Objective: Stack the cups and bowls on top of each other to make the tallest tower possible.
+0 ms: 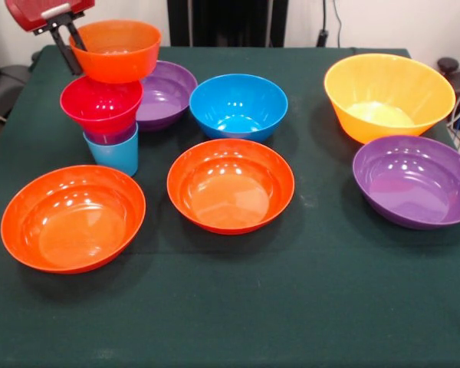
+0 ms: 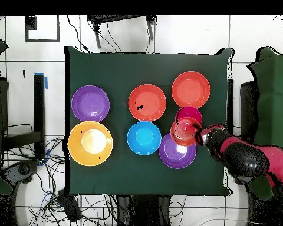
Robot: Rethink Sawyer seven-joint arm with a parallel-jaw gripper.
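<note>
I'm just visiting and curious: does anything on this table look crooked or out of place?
Yes. The small orange bowl, at the gripper, sits tilted and off-centre above the pink bowl on the tower. Nothing looks spilled or broken.

A robotics lab: green-clothed table point(image 2: 108, 170) on a tiled floor point(image 2: 26, 65), loose cables point(image 2: 79, 206) trailing around it

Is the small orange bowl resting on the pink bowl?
No, the small orange bowl hangs above the pink bowl, held at its rim by the claw.
</note>
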